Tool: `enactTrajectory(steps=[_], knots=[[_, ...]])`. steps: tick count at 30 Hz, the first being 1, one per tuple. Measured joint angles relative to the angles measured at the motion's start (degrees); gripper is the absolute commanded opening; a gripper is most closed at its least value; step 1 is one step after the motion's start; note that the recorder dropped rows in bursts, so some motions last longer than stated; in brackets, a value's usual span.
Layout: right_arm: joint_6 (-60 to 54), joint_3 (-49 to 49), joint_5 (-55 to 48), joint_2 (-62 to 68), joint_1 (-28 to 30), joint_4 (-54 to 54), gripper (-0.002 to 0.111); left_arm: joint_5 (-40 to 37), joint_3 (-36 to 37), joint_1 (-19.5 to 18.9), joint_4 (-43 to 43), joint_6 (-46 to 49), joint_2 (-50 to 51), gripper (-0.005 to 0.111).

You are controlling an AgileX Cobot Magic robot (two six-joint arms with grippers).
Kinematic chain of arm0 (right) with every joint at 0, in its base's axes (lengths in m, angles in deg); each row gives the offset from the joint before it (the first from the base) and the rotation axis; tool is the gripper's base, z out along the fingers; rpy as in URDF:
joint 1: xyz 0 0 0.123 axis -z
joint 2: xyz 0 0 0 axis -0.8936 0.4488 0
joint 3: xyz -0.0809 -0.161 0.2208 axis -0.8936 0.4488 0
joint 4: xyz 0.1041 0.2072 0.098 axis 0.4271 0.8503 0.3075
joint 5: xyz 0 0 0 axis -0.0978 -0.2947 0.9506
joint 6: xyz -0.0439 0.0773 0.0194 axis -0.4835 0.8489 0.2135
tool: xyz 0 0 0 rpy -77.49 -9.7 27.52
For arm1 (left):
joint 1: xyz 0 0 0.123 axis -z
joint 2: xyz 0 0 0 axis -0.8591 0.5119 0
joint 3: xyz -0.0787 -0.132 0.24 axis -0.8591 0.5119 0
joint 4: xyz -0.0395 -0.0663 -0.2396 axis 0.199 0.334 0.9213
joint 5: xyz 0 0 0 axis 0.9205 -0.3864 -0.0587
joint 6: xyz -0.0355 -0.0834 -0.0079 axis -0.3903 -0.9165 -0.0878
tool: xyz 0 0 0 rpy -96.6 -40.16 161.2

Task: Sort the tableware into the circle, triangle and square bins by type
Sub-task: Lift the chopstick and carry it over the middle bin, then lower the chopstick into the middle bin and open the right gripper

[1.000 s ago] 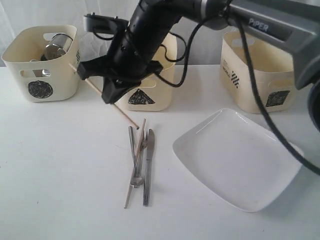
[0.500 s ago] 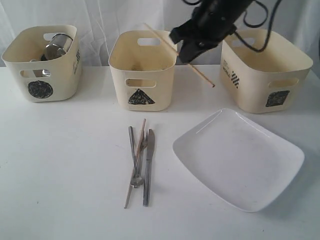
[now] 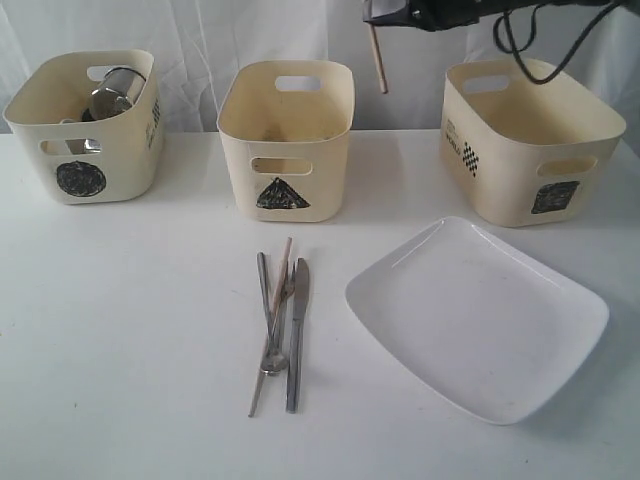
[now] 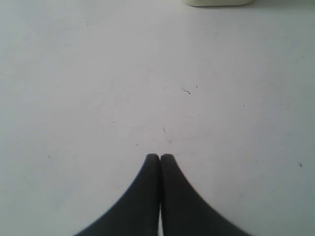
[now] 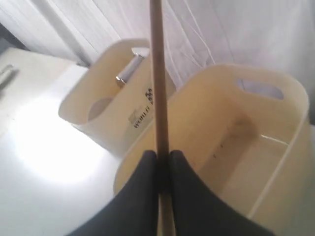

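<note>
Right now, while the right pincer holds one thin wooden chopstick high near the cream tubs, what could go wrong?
1. The right pincer grips the thin wooden chopstick near its middle, but it may still swing or slip.
2. It hangs near the rim of the cream triangle-marked tub, so a release here might miss.
3. The second chopstick lies against the steel fork; lifting it may drag the fork.

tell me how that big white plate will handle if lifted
The white plate looks glossy, so probably slippery in a pinch. It lies flat on the table with a shallow raised rim, so likely only the edge offers grip. Being wide, it may tilt if lifted by one side.
</note>
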Motion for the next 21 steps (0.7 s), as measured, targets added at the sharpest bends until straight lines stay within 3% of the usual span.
enactTrajectory(steps=[6,14,21], knots=[[-18.95,-0.43,2.81,6.74,-2.03,21.34,0.000,0.00,0.00,0.00,0.00,0.00,0.00,0.001],[-27.54,-0.43,8.15,13.07,-6.97,24.33,0.001,0.00,0.00,0.00,0.00,0.00,0.00,0.001],[-29.75,-0.43,16.11,13.69,-10.28,24.45,0.028,0.00,0.00,0.00,0.00,0.00,0.00,0.001]])
